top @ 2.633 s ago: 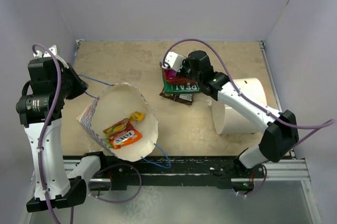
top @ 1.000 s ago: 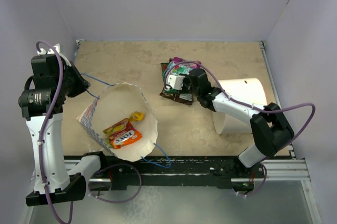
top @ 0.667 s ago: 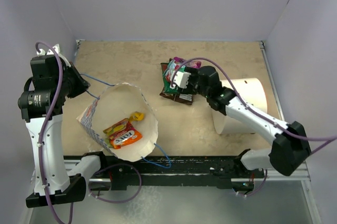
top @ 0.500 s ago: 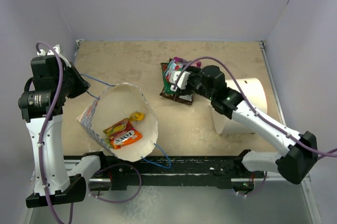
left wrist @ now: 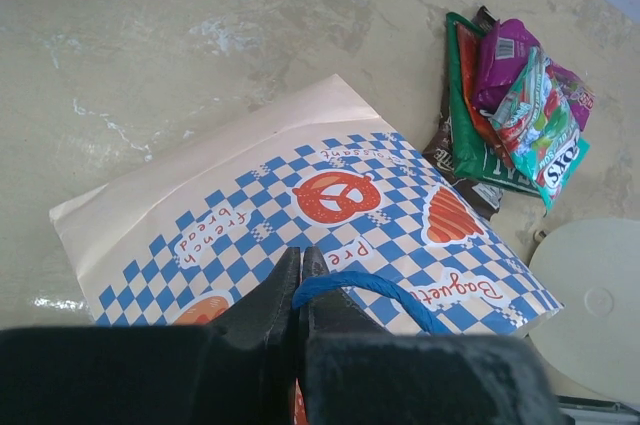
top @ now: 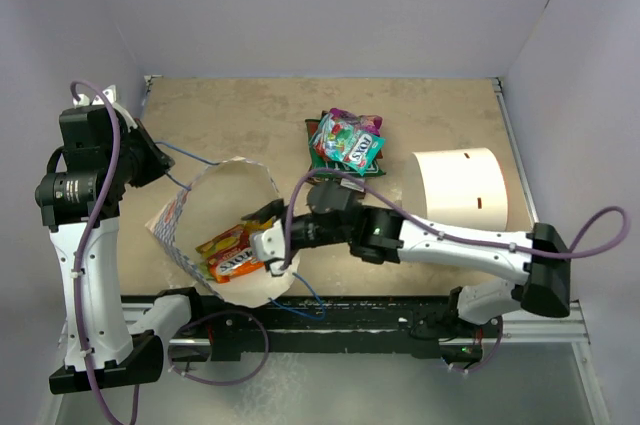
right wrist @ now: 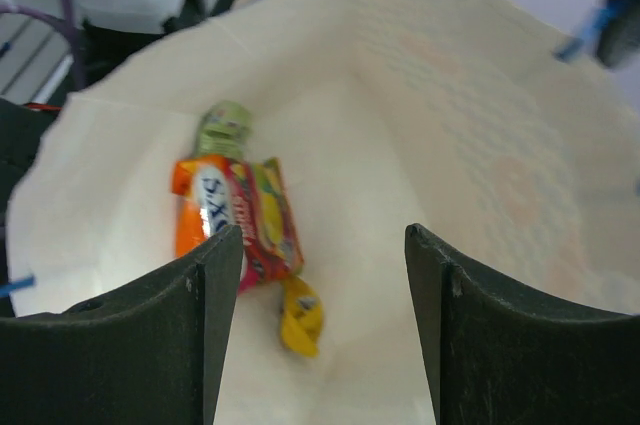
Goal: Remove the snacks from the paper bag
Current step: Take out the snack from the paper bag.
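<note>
The paper bag (top: 185, 213) lies on its side with its white mouth wide toward the camera; its blue checks show in the left wrist view (left wrist: 330, 195). Inside lie orange and red snacks (top: 232, 253) and a small yellow one (top: 262, 218). My left gripper (top: 150, 160) is shut on the blue string handle (left wrist: 372, 287), holding the mouth up. At the rim of the mouth hangs my right gripper (top: 258, 243), open and empty; in its own view the jaws (right wrist: 322, 235) frame the orange packet (right wrist: 215, 215) and yellow piece (right wrist: 300, 315). A pile of green, purple and teal snacks (top: 345, 148) lies on the table.
A plain white cylinder (top: 462, 190) lies at the right, also visible (left wrist: 590, 315) in the left wrist view. The second blue handle (top: 305, 297) trails toward the black rail (top: 380, 313) at the near edge. Purple walls enclose the table.
My right arm left the pile, where a teal packet now lies on top, and swung left and nearer to the bag's mouth with jaws opened wider. The left arm held still.
</note>
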Action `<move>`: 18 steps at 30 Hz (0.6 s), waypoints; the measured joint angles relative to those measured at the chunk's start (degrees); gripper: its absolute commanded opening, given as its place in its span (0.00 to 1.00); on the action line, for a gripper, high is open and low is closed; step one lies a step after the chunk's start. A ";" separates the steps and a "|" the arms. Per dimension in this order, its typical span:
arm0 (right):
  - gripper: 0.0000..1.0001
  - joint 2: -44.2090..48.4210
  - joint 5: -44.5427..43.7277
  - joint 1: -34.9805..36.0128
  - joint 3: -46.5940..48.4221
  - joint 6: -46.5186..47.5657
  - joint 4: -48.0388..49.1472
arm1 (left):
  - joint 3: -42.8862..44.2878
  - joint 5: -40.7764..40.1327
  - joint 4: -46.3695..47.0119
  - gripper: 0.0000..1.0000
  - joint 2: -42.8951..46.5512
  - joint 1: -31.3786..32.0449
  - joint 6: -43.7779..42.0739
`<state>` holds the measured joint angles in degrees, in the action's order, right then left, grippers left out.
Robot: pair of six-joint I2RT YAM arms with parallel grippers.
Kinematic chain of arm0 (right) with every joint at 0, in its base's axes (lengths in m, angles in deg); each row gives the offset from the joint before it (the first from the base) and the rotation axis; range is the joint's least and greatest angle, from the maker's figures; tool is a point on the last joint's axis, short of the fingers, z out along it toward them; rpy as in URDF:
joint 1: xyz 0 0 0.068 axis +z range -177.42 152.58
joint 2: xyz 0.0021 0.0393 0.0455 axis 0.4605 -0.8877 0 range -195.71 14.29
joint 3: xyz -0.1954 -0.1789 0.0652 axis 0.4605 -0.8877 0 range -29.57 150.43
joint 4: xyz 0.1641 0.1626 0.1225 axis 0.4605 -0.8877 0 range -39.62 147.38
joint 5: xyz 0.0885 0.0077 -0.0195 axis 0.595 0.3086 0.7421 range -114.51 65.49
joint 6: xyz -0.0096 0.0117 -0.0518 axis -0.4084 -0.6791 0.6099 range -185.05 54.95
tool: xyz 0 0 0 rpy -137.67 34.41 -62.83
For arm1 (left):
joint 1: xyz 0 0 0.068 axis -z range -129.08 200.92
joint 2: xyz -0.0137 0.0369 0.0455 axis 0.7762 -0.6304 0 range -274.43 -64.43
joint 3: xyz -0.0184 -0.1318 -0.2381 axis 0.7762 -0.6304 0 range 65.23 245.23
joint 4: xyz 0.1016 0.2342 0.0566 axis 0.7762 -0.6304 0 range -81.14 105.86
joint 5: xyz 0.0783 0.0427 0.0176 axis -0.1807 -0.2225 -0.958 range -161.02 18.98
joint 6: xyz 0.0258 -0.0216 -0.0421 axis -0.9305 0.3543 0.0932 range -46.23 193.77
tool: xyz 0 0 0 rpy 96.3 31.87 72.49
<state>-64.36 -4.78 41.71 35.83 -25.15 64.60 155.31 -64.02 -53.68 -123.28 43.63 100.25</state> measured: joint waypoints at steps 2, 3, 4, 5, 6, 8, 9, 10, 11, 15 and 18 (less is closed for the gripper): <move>0.68 -2.49 0.55 2.08 0.00 0.04 0.59 | 0.00 0.42 -0.13 0.00 0.00 0.00 0.11; 0.68 -3.78 0.57 2.89 0.00 0.20 0.76 | 0.00 0.59 -0.28 0.00 0.00 0.00 0.13; 0.68 -5.27 0.50 3.63 0.00 0.68 0.79 | 0.00 0.74 -0.46 0.00 0.00 -0.02 0.15; 0.68 -6.71 0.33 4.31 0.07 1.46 0.57 | 0.00 1.03 -0.68 0.00 0.00 -0.02 0.37; 0.68 -7.93 0.09 4.87 0.20 2.19 0.17 | 0.00 1.20 -0.83 0.00 0.00 0.00 0.46; 0.68 -11.02 -1.07 5.86 1.05 4.37 -1.36 | 0.00 1.79 -1.33 0.00 0.00 -0.02 0.63; 0.68 -12.55 -1.49 6.08 1.53 5.29 -1.84 | 0.00 2.05 -1.55 0.00 0.00 -0.02 0.85; 0.69 -14.16 -2.23 6.36 2.08 6.29 -2.40 | 0.00 2.43 -1.81 0.00 0.00 0.00 0.96; 0.69 -15.54 -2.51 6.58 2.58 7.28 -2.95 | 0.00 2.73 -1.97 0.00 0.00 -0.02 0.98; 0.70 -20.46 -4.24 6.82 4.63 10.69 -5.14 | 0.00 4.00 -2.71 0.00 0.07 0.00 1.01; 0.71 -23.47 -5.38 6.99 5.95 12.39 -5.51 | 0.00 5.03 -3.21 0.00 0.33 0.00 1.01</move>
<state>-87.84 -10.16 48.70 41.78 -12.76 59.09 155.31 -58.99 -56.89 -122.95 43.63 101.26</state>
